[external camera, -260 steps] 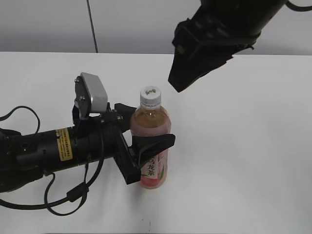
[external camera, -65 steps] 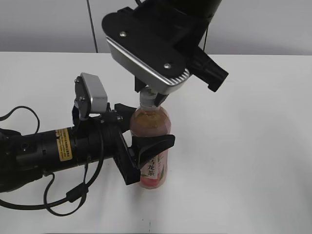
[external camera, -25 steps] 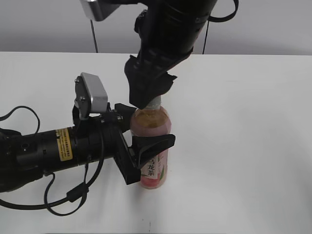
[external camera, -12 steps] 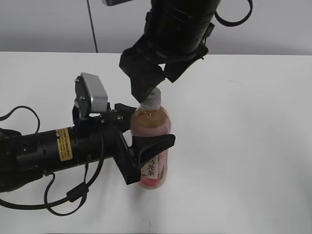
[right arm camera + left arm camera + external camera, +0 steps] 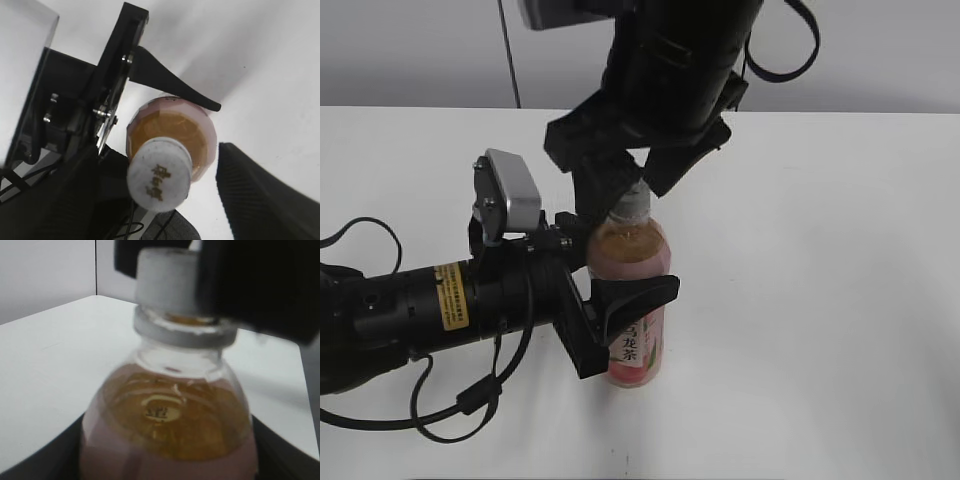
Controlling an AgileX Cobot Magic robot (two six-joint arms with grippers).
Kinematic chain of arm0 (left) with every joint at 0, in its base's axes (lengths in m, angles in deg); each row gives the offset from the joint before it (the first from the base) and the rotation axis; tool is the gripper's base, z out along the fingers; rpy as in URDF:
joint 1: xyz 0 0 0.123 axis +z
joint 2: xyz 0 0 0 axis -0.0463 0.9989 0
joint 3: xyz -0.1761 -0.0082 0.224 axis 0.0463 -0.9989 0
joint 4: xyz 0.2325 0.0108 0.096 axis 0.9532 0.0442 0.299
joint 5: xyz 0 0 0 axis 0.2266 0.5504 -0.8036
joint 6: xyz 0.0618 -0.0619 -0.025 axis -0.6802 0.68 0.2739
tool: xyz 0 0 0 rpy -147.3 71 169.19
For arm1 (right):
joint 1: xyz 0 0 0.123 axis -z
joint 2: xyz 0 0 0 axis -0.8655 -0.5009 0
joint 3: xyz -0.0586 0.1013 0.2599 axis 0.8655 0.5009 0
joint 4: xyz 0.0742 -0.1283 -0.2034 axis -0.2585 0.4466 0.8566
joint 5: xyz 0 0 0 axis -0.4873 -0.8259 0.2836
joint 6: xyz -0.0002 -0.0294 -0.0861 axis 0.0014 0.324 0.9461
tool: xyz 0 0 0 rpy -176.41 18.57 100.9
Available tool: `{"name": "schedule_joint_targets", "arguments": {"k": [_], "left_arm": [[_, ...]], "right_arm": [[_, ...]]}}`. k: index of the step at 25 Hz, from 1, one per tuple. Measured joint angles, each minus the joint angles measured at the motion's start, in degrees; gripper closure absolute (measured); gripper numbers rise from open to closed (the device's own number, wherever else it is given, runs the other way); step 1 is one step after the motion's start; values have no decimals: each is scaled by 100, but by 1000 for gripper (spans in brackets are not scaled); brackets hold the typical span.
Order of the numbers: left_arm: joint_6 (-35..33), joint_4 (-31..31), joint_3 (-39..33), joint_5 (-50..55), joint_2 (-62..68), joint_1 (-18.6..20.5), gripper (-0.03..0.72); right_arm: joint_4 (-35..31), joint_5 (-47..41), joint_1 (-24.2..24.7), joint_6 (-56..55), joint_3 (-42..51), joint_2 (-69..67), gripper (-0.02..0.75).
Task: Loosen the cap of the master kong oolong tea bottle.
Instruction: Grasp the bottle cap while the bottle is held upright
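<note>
The master kong oolong tea bottle (image 5: 638, 345) stands upright on the white table, amber tea above a pink label. My left gripper (image 5: 618, 260) is shut around its body from the left. The white cap (image 5: 634, 204) sits on the neck. My right gripper (image 5: 632, 188) hangs over it from above, open, with one black finger on each side of the cap. In the right wrist view the cap (image 5: 159, 174) lies near the left finger, and a gap separates it from the right finger (image 5: 262, 197). The left wrist view shows the cap (image 5: 162, 277) between dark fingers.
The white table (image 5: 820, 300) spreads to the right and front of the bottle. The left arm's black body and loose cables (image 5: 410, 310) lie across the table on the left. A grey wall (image 5: 420, 50) runs behind.
A second ago the right gripper was partly open above the cap. It has since moved down and turned around the cap, which still shows. The bottle and the left gripper have not moved.
</note>
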Motion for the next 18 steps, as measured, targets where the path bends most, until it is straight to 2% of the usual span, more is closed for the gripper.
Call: {"name": "schedule_joint_targets", "arguments": {"k": [9, 18], "left_arm": [[0, 0, 0, 0, 0, 0, 228], [0, 0, 0, 0, 0, 0, 228]], "right_arm": [[49, 0, 0, 0, 6, -203, 243], [137, -5, 0, 0, 6, -53, 248]]}}
